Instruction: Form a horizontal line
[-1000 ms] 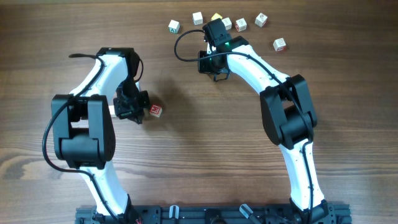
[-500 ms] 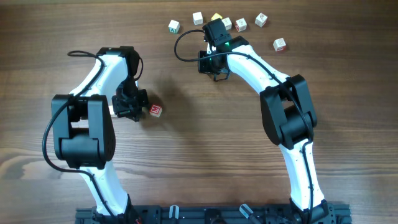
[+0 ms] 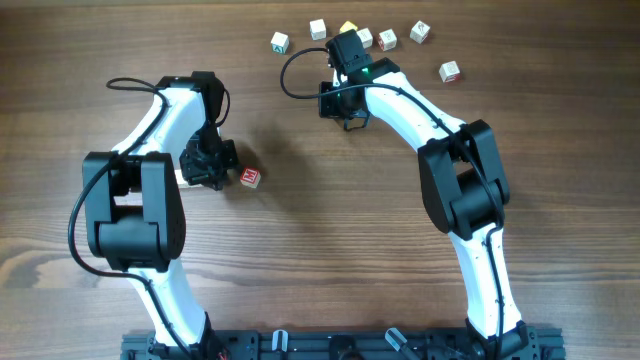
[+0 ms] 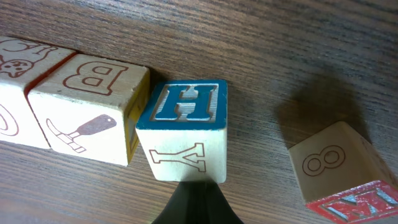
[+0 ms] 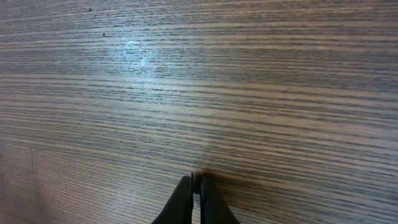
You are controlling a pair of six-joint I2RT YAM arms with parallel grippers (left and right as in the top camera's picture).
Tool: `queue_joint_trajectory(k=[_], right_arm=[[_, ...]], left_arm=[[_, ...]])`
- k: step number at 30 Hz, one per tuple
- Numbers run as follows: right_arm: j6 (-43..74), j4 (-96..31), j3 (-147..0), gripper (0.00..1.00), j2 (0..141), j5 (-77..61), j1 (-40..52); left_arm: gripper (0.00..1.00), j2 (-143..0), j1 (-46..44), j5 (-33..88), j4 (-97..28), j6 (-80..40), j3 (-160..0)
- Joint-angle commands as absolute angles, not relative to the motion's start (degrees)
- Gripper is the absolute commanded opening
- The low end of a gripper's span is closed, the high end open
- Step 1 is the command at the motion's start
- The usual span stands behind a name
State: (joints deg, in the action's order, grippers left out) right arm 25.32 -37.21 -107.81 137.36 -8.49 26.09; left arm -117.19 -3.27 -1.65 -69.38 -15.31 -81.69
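Leftward creeps the left claw [image 4: 198,193], pinched shut at the H cube [image 4: 186,134]; line of cubes [image 4: 81,106] at frame left, M cube [image 4: 342,171] apart, lower right. Push squarely! Right claw [image 5: 196,186] shut, empty.

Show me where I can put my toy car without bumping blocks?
Free: the bare table in the middle, between the left arm and right arm, below the red M block. Also its right side. Crowded: the top edge, where loose blocks sit scattered.

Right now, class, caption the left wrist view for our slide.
Shut left gripper by the blue H cube beside the B cube; the 8 cube sits apart.
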Motion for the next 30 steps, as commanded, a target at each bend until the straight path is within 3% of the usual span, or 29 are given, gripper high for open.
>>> queue_joint_trajectory(k=[1, 13, 15, 20, 23, 25, 28, 30], right_arm=[[25.5, -38.5, -105.4, 0.05, 139.4, -5.7, 26.2], [25.4, -38.7, -105.4, 0.05, 139.4, -5.7, 26.2], [22.7, -40.5, -105.4, 0.20, 139.4, -6.1, 26.2], [21.0, -47.7, -105.4, 0.26, 139.4, -13.2, 26.2], [21.0, -49.7, -105.4, 0.43, 139.4, -15.1, 26.2], [21.2, -50.4, -105.4, 0.49, 139.4, -16.9, 26.2], [21.2, -50.4, -105.4, 0.48, 139.4, -20.4, 26.2], [21.2, -50.4, -105.4, 0.38, 139.4, -22.9, 26.2]], left_arm=[[0.04, -117.8, -3.1, -1.0, -69.7, -15.8, -81.6], [0.04, -107.0, -0.2, 1.7, -66.5, -15.9, -85.5], [0.04, -105.8, 4.3, 1.2, -65.1, -17.1, -85.5], [0.04, -105.8, 16.4, 1.5, -63.8, -19.1, -85.5], [0.04, -105.8, 20.8, 1.4, -62.9, -19.1, -85.1], [0.04, -105.8, 23.2, 1.4, -62.7, -19.1, -84.3], [0.04, -105.8, 25.6, 1.2, -61.9, -20.2, -81.1], [0.04, -105.8, 26.9, 1.0, -59.9, -20.4, -77.6]])
